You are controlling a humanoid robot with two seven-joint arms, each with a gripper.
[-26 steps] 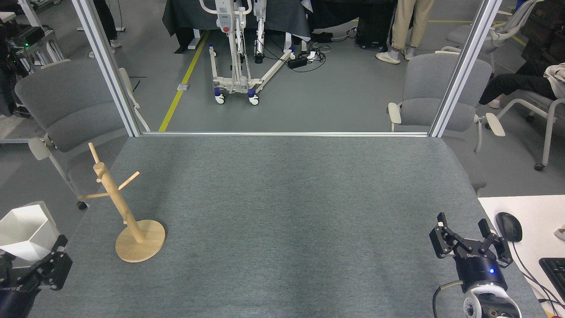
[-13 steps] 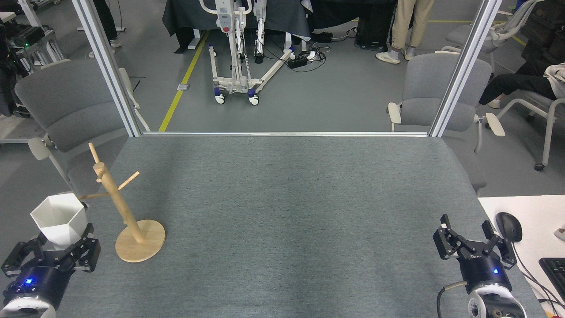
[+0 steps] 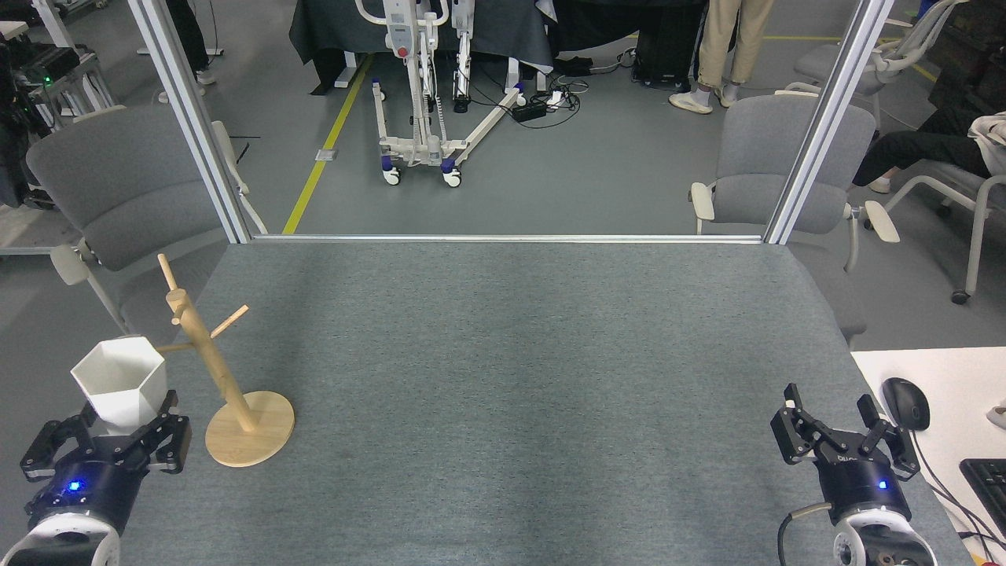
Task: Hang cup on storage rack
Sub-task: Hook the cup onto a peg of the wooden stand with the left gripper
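Observation:
The white faceted cup stands upright, hexagonal rim up, held at its lower part by my left gripper at the table's front left. It sits just left of the storage rack, a light wooden mug tree with a round disc base and several angled pegs; the cup's rim is close to the leftward peg, whose tip it hides. My right gripper is at the front right, open, with nothing between its fingers.
Grey felt covers the table. A white desk with a mouse and keyboard adjoins the right edge. Grey chairs stand behind the table's left and right corners, with metal frame posts at the back.
My left gripper carried the cup in from the left edge toward the rack. My right gripper sank a little lower.

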